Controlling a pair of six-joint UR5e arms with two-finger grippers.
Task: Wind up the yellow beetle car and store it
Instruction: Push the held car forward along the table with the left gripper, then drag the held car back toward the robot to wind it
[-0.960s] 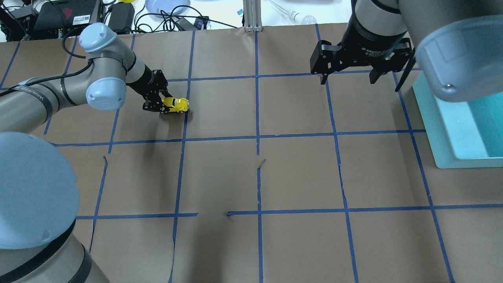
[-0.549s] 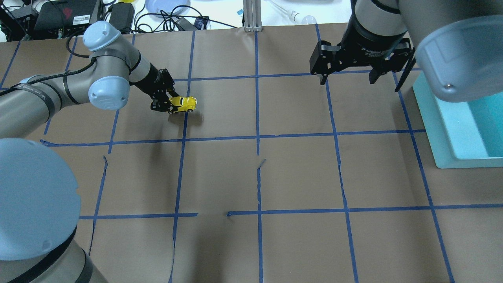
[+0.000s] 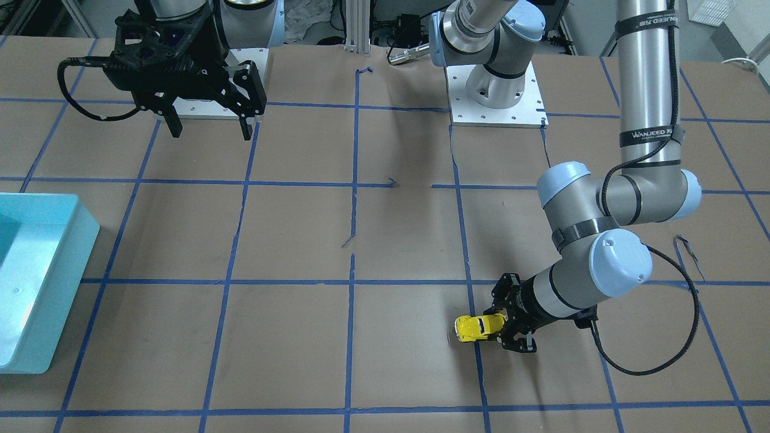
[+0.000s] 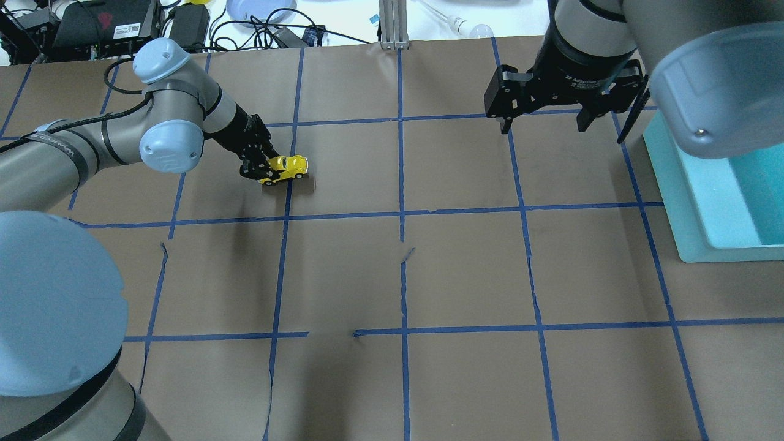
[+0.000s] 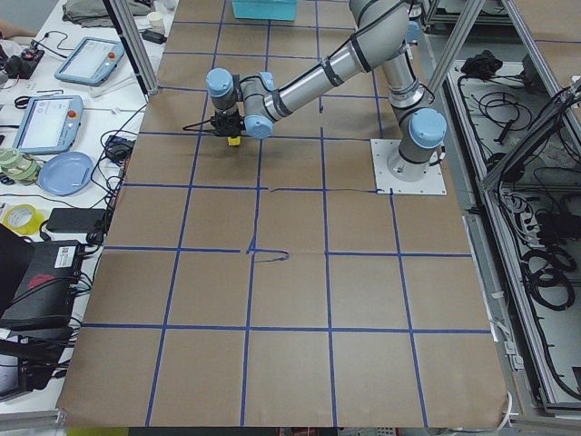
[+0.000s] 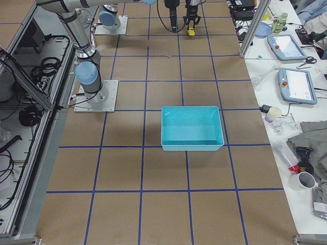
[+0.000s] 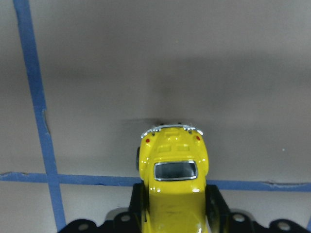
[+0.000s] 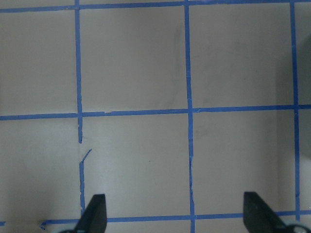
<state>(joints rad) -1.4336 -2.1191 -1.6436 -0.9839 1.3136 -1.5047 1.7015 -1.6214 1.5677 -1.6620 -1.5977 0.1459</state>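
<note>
The yellow beetle car is clamped at its sides between the fingers of my left gripper, at the far left of the table. It is held low over the brown paper, and I cannot tell if its wheels touch. The left wrist view shows the car from above, its end pointing away from the gripper. It also shows in the front-facing view with the left gripper to the right of it. My right gripper hangs open and empty above the far right of the table, also seen in the front-facing view.
A teal bin stands at the right edge of the table, close to the right arm; it also shows in the front-facing view. Brown paper with a blue tape grid covers the table. Cables and devices lie beyond the far edge.
My left gripper has moved the car to the right along the table. The right gripper has stayed open and nearly still.
</note>
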